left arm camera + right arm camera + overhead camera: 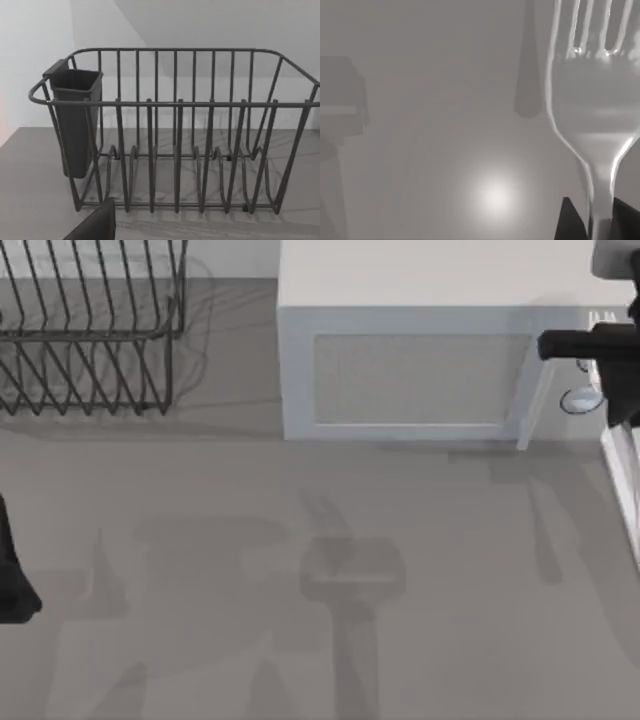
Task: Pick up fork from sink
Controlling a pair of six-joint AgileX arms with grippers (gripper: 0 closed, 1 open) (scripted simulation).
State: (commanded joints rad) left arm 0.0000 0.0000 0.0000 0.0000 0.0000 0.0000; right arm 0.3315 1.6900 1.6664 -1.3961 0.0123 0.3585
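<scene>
The right end effector (600, 220) is seen at the top view's right edge, beside the microwave (420, 360), with its dark fingers (568, 220) closed on the neck of the fork (595, 100). The fork is held off the grey bench (300, 580), tines pointing away from the wrist camera, with nothing touching them. At the far right of the top view, a shiny silver piece (580, 398) is visible just under the right arm. The left arm (12, 580) is parked at the left edge; whether its end effector is open cannot be told. A wire dish rack (175, 130) with a dark cup (75, 120) on one end stands at the back left. The wide middle of the bench lies open.
</scene>
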